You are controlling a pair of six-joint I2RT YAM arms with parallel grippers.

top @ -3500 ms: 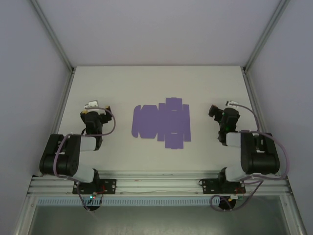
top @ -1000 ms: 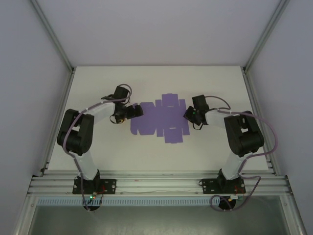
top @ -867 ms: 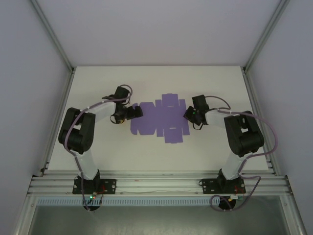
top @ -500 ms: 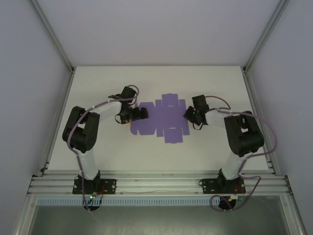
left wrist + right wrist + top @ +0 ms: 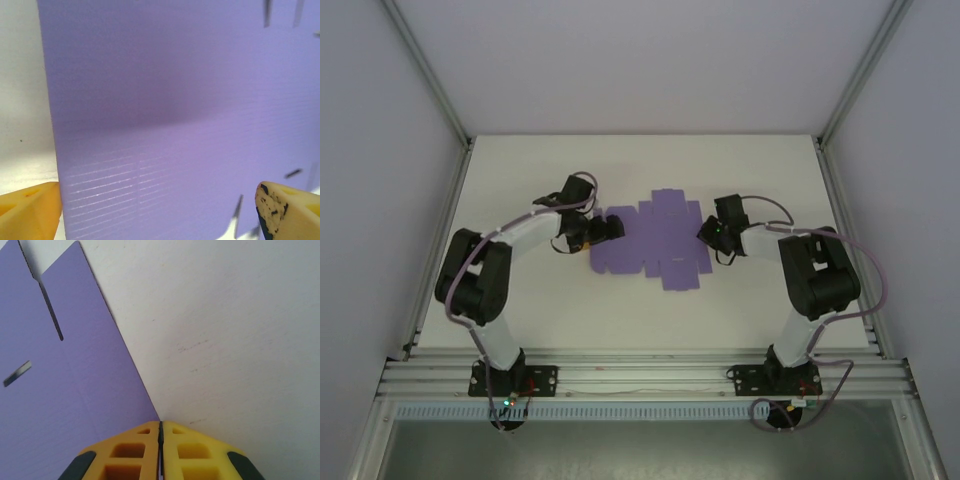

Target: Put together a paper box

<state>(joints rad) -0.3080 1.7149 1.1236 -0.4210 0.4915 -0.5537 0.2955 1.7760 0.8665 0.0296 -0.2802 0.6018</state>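
Observation:
The paper box (image 5: 650, 245) is a flat purple die-cut sheet with flaps and slots, lying mid-table. My left gripper (image 5: 610, 228) reaches over its left end. In the left wrist view the paper box (image 5: 170, 110) spreads under the left gripper (image 5: 160, 215), which is open, a yellow fingertip (image 5: 30, 212) near each lower corner and nothing pinched. My right gripper (image 5: 704, 233) rests at the sheet's right edge. The right wrist view has the right gripper (image 5: 160, 427) shut, its tips meeting the edge of the paper box (image 5: 60, 390). I cannot tell whether card is between them.
The white table (image 5: 620, 320) has bare room in front of and behind the sheet. Metal frame posts (image 5: 435, 110) and pale walls close in the sides and back. Both arm bases (image 5: 510, 378) sit on the rail at the near edge.
Over the last second my left gripper has slid slightly right, staying over the sheet's left end. The right arm has stayed at the right edge, and the sheet has barely shifted.

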